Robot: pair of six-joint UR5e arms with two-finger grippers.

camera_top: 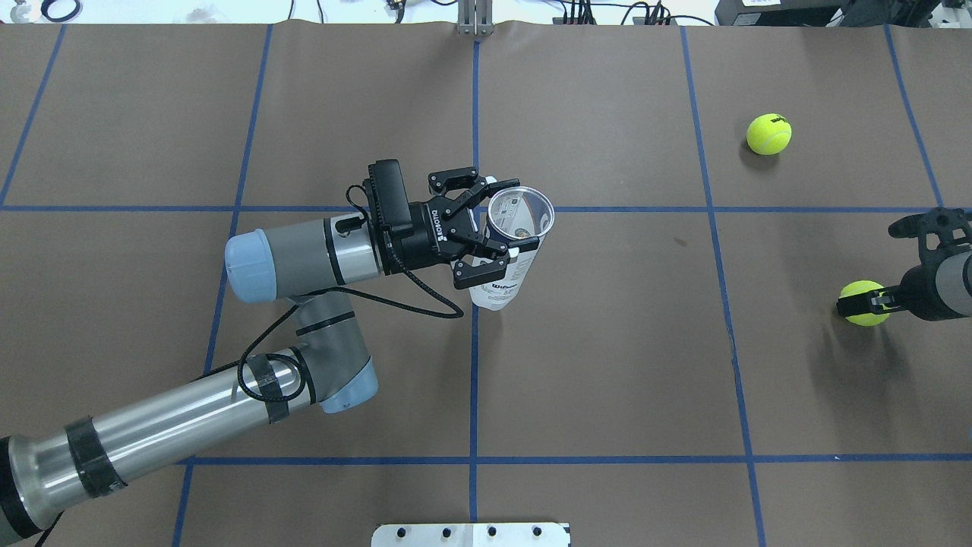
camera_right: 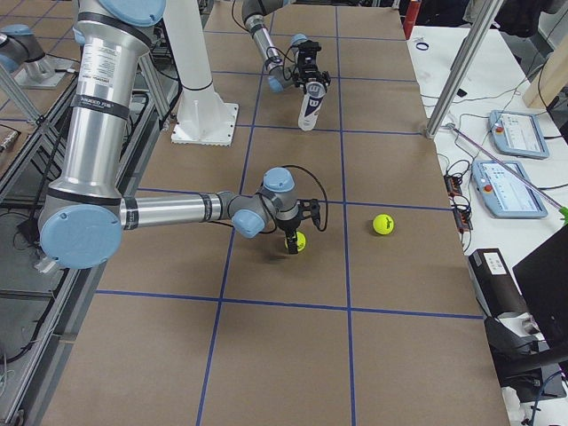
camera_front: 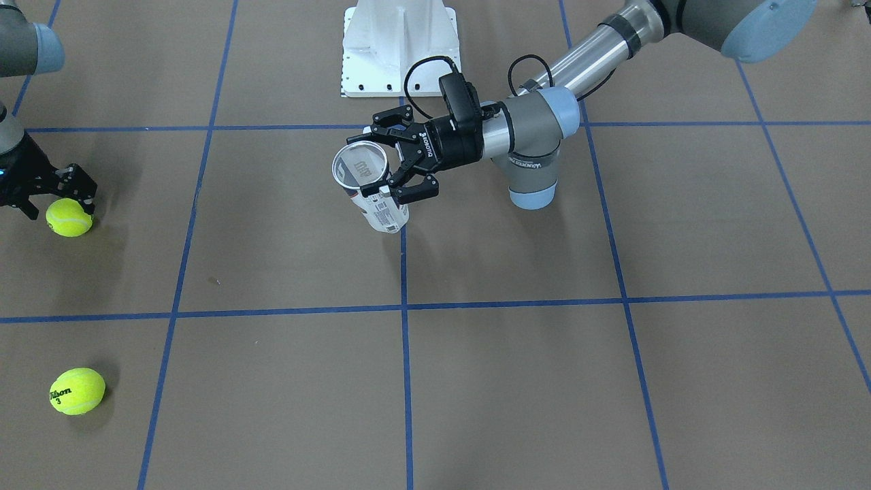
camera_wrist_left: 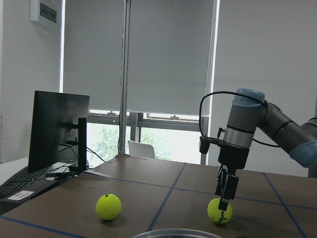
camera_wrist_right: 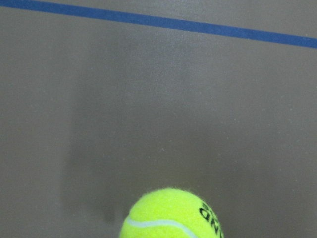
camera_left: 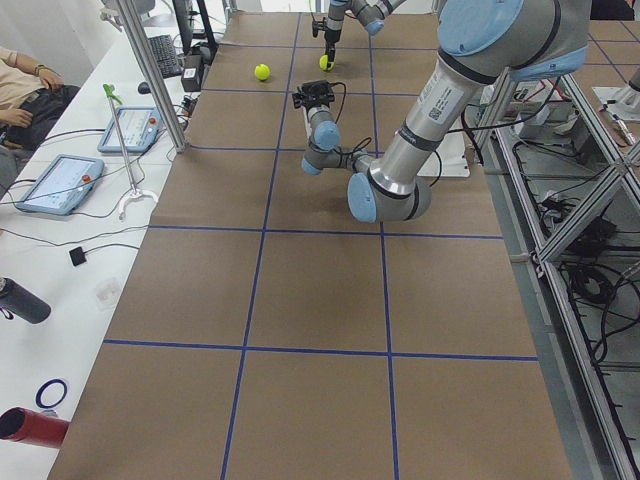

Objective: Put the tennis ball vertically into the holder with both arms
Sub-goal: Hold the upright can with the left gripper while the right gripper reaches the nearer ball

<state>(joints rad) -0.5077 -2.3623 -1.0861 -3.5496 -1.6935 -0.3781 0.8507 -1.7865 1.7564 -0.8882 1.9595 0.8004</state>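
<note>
The holder (camera_top: 501, 292), a clear can with a white and navy label, is held tilted in the air near the table's middle, open mouth up. My left gripper (camera_top: 497, 228) is shut on its upper part from the side. A tennis ball (camera_top: 858, 292) lies at the right side of the table. My right gripper (camera_front: 62, 207) points down over it, with its fingers open on either side of the ball. In the left wrist view that same tennis ball (camera_wrist_left: 220, 210) rests on the table under the right gripper's fingers (camera_wrist_left: 225, 191). The right wrist view shows only the ball's top (camera_wrist_right: 171, 213).
A second tennis ball (camera_top: 768, 134) lies loose farther out on the right half of the table. The white pedestal base (camera_front: 398, 47) stands at the robot's side. Blue tape lines cross the brown table cover. Tablets and cables lie on side benches in both side views.
</note>
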